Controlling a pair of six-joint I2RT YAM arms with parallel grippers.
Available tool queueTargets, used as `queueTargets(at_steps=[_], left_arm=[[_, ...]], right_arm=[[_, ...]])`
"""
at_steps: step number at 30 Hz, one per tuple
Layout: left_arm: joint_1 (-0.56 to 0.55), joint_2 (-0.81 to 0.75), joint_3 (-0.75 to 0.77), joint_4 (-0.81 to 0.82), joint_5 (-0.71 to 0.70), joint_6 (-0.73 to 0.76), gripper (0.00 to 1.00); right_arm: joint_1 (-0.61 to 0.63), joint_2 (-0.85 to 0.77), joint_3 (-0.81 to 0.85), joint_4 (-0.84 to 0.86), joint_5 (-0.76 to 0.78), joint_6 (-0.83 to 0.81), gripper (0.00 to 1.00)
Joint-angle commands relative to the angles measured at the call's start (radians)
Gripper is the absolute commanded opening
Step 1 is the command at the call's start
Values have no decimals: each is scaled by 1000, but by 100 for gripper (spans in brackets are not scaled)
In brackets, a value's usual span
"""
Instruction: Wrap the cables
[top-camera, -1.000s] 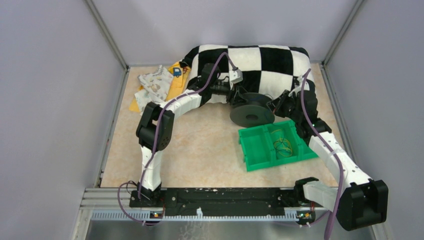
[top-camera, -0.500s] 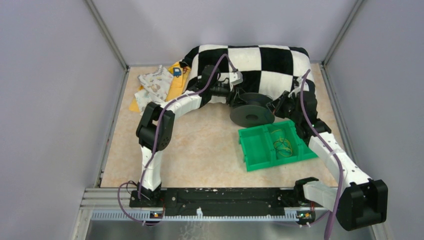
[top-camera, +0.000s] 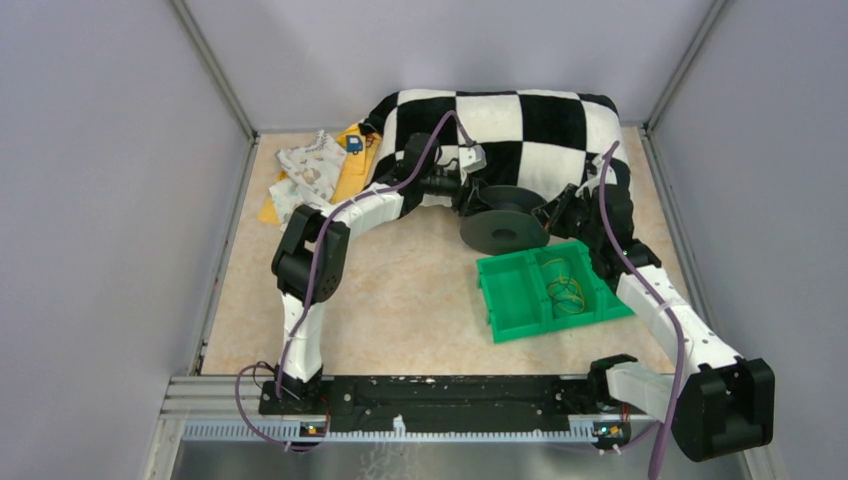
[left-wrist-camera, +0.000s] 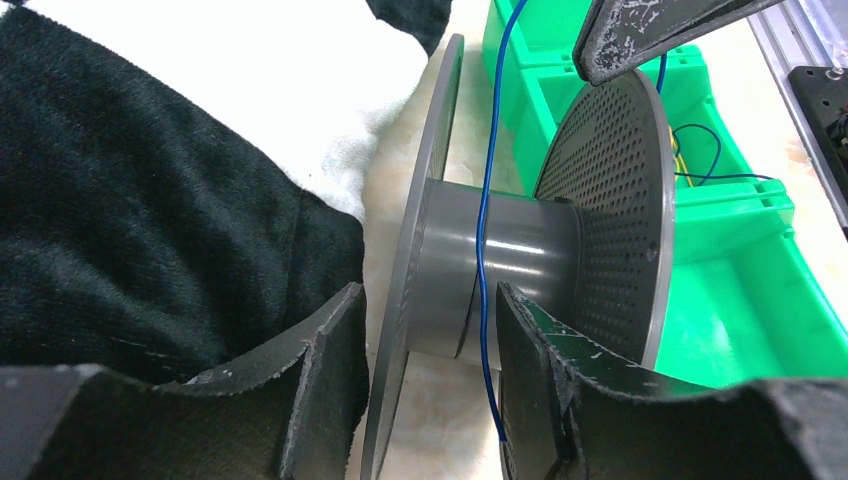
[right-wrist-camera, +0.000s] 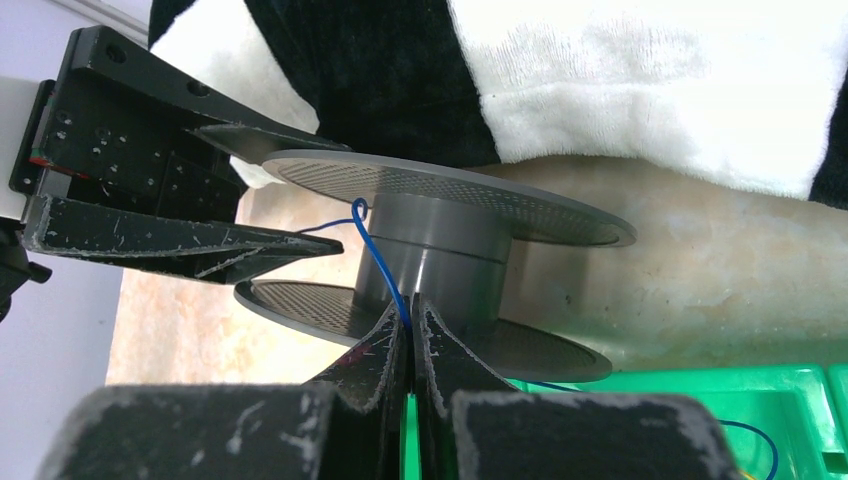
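Blue wire (right-wrist-camera: 385, 270) pinched tight by right gripper (right-wrist-camera: 410, 335) | left gripper (left-wrist-camera: 428, 300) spread wide astride one flange (left-wrist-camera: 425, 200) | both arms stretched forward, met at single spool (left-wrist-camera: 530, 250) | one wire counted

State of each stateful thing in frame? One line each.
left gripper: open, straddling one spool flange.
right gripper: shut on the wire.
spool: standing on its flange rims, core nearly bare.
wire: one strand across the core, end pinched.
green tray: looped strands in one compartment.

Thin blue wire (left-wrist-camera: 483, 200) crosses the bare grey hub of the dark two-flanged spool (top-camera: 505, 232), axis level.
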Motion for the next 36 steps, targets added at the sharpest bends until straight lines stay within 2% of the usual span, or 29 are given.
queueTargets(at_steps=[1, 6, 12, 22, 27, 32, 36], left_arm=[[-5, -64, -4, 49, 11, 24, 57], [-5, -65, -4, 49, 11, 28, 53], [-4, -79, -15, 70, 14, 14, 61], [-4, -96, -18, 86, 19, 7, 62], [-5, -89, -5, 94, 22, 0, 60], [-4, -77, 11, 96, 31, -8, 67], [-4, -61, 29, 128, 41, -40, 65]], right_arm=[[-7, -10, -5, 53, -16, 5, 0], [-7, -14, 1, 61, -11, 2, 0], [-7, -53, -22, 131, 12, 10, 0], [-7, -49, -8, 151, 10, 17, 0], [-7, -23, 9, 128, 6, 8, 0], [-7, -21, -4, 134, 17, 10, 0], [-7, -14, -5, 143, 18, 11, 0]])
